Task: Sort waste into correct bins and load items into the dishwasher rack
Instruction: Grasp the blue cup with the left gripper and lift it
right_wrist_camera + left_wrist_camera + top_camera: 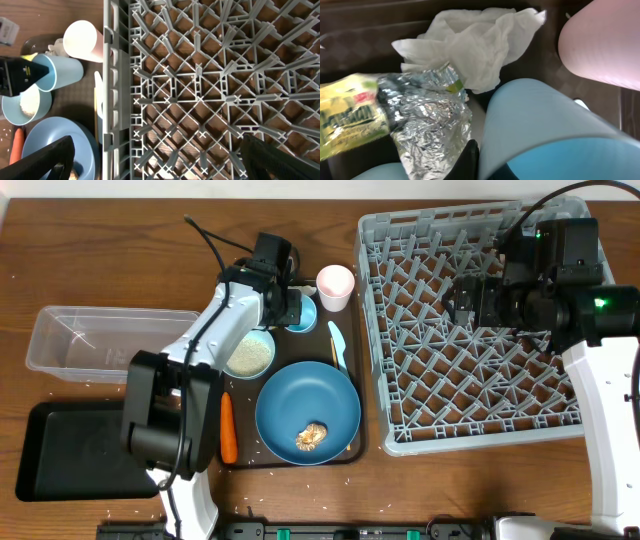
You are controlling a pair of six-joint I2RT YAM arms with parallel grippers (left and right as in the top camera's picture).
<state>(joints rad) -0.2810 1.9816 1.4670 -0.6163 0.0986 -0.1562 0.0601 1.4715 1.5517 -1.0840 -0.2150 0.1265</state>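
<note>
The left gripper (295,305) is in the upper middle of the overhead view, right at the blue cup (303,313). In the left wrist view 2 dark fingers show at the bottom edge, one inside the cup and one between the cup's wall and the crumpled yellow-silver wrapper (422,117). The jaws are pinching the cup's wall. The white napkin (470,45) lies crumpled just behind the wrapper, touching it. The pink cup (335,285) stands upright just to the upper right of the blue cup.

Below them, on the dark brown tray (345,455), the bowl (12,115) holds white rice (248,352). The big blue plate (300,395) sits lower right of the bowl, with a small brown lump (312,437) on its lower part. The carrot (228,427) lies lengthwise just left of the plate. The pale knife (337,343) lies above the plate's right side, and thin chopsticks (94,120) run along the tray's edge nearest the rack.

The right gripper (470,300) hangs over the upper part of the grey rack (470,410), which fills the right side. Its 2 fingers are spread wide, holding nothing.

At far left sit the clear tub (95,345) and, below it, the black bin (70,450).
</note>
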